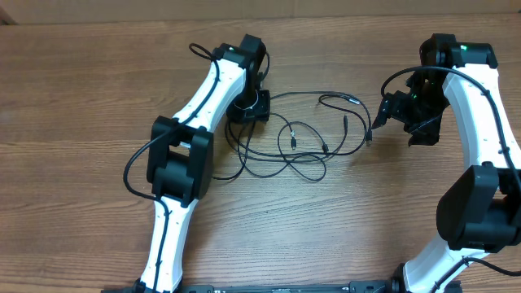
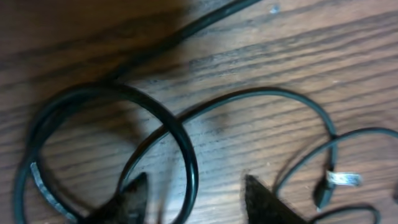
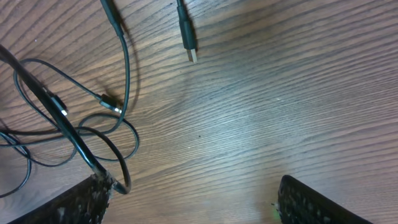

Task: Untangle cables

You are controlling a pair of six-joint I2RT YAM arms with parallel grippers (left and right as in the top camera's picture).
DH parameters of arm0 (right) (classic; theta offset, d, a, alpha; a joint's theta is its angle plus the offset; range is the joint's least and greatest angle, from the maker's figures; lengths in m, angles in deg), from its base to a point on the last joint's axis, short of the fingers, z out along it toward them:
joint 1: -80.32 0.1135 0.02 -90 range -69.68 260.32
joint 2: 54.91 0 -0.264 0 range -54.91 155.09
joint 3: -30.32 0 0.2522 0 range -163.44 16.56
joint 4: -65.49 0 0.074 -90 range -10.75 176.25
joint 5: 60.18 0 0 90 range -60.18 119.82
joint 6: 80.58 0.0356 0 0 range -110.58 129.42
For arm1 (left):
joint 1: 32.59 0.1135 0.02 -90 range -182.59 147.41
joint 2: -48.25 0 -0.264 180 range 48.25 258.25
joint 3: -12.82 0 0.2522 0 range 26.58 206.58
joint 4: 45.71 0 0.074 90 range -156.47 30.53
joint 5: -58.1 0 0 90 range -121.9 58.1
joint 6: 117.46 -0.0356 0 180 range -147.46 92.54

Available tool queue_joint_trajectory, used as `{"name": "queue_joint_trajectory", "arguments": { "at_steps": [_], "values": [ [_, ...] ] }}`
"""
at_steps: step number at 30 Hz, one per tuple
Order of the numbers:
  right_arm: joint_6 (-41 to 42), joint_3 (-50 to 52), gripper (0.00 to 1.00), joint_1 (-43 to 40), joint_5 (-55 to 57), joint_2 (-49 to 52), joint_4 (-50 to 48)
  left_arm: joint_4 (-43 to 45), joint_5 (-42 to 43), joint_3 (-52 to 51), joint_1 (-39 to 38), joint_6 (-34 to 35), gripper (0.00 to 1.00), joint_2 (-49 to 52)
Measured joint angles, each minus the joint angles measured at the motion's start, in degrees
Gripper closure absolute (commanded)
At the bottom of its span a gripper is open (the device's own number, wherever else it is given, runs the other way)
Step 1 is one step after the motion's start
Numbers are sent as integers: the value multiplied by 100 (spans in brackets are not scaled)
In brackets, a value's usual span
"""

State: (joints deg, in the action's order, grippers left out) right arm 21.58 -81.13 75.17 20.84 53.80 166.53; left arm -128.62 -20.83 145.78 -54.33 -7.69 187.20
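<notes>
Cables (image 1: 293, 138) are lying looped between both arms. Left gripper (image 2: 196, 202) is straddling one loop, jaws partway apart, likely lining up a pinch. Right gripper (image 3: 193, 205) is hovering wide, strands just beside one finger.

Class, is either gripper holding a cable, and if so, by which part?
Neither holds anything. The left gripper has its jaws either side of a cable loop without pinching it; the right gripper stands open above the table.
</notes>
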Motion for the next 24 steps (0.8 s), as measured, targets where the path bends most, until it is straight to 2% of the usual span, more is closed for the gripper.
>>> {"name": "queue_joint_trajectory", "arguments": {
  "at_steps": [2,10,15,19,24],
  "values": [
    [-4,0,16,0,0,0,0,0,-22,0,-24,9,96,70],
    [-17,0,16,0,2,0,-7,-402,-79,155,-15,-17,96,90],
    [-20,0,16,0,2,0,-2,-942,-138,1104,168,-20,96,-35],
    [-20,0,16,0,2,0,-9,-1104,-50,2063,413,-44,96,-619],
    [-20,0,16,0,2,0,-11,-1099,79,2927,654,-68,96,-1875]
  ]
}}
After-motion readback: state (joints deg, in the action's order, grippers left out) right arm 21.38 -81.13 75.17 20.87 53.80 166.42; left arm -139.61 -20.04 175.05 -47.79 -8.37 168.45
